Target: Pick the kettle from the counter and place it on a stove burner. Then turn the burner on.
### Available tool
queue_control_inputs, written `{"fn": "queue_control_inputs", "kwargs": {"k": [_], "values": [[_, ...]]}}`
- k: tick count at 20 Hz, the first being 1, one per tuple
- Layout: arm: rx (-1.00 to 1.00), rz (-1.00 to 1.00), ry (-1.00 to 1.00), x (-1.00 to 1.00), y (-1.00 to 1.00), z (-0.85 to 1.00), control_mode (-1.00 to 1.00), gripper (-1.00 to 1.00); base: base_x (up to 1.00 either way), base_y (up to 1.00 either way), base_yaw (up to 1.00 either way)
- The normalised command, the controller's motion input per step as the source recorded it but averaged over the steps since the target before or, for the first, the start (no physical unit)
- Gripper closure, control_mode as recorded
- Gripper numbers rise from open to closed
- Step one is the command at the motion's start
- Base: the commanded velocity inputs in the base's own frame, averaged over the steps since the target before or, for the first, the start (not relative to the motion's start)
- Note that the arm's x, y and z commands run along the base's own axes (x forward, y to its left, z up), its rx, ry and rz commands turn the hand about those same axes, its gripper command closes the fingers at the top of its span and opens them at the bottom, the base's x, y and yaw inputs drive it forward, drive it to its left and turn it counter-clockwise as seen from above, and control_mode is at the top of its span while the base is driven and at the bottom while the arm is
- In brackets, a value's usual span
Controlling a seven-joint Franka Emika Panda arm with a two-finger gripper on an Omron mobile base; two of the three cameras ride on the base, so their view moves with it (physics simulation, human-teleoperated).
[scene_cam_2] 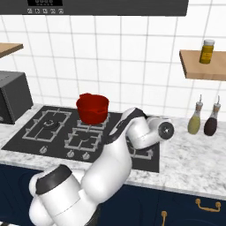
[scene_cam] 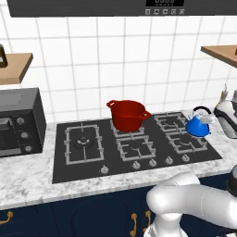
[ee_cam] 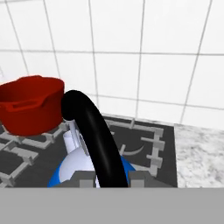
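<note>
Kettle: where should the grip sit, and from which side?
On the black arched handle, at its top, coming from the side. It stands upright over the rounded blue kettle, thin enough for the jaws. The gripper is shut on it there.

Blue kettle (scene_cam: 199, 126) w/ black arched handle, upright over stove's right burners, hand gripping handle.

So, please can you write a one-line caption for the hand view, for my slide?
The pincer shut on the blue kettle by its black handle, above the stove, beside the red pot.
</note>
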Motion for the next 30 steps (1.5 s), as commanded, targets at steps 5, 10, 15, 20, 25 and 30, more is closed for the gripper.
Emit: {"fn": "queue_control_inputs", "kwargs": {"k": [5,10,15,20,25,30], "values": [[0.00,0.00,-0.01,0.29,0.18,-0.25,-1.00,1.00,0.00,0.00,0.00],[0.00,0.00,0.00,0.30,0.10,-0.29,-1.00,1.00,0.00,0.00,0.00],[0.00,0.00,-0.01,0.27,0.00,-0.29,-1.00,1.00,0.00,0.00,0.00],[0.00,0.00,0.00,0.30,0.00,-0.23,-1.00,1.00,0.00,0.00,0.00],[0.00,0.00,0.00,0.25,-0.01,-0.15,-1.00,1.00,0.00,0.00,0.00],[0.00,0.00,0.00,0.14,-0.10,-0.17,-1.00,1.00,0.00,0.00,0.00]]}}
